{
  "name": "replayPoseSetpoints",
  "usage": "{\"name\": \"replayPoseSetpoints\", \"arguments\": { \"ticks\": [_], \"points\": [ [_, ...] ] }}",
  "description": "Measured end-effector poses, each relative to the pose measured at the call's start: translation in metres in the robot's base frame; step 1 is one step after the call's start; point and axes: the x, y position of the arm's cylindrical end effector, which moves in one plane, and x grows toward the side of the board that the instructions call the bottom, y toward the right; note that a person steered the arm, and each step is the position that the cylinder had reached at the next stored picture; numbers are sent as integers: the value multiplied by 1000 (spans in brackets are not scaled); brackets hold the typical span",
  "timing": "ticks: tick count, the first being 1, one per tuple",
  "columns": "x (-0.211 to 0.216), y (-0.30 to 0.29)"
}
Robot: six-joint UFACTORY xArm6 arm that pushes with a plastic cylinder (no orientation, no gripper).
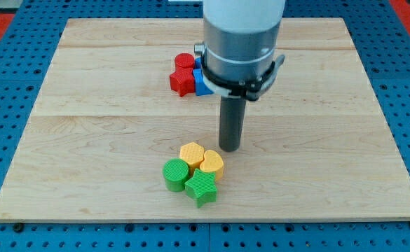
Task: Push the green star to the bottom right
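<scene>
The green star lies near the view's bottom centre of the wooden board. It touches a green cylinder on its left and a yellow heart just above it. A yellow hexagon sits at the top of this cluster. My tip stands on the board just up and to the right of the cluster, close to the yellow heart and yellow hexagon, apart from the green star.
A second cluster sits near the view's top centre: a red cylinder, a red star and a blue block partly hidden behind the arm's body. The board rests on a blue pegboard table.
</scene>
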Motion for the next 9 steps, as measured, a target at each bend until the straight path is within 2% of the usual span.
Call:
{"name": "replayPoseSetpoints", "arguments": {
  "ticks": [1,3,4,5,6,7,8,9],
  "points": [
    [-16,-33],
    [-12,-155],
    [32,-163],
    [85,-144],
    [109,-98],
    [101,-45],
    [92,-25],
    [87,-39]
  ]
}}
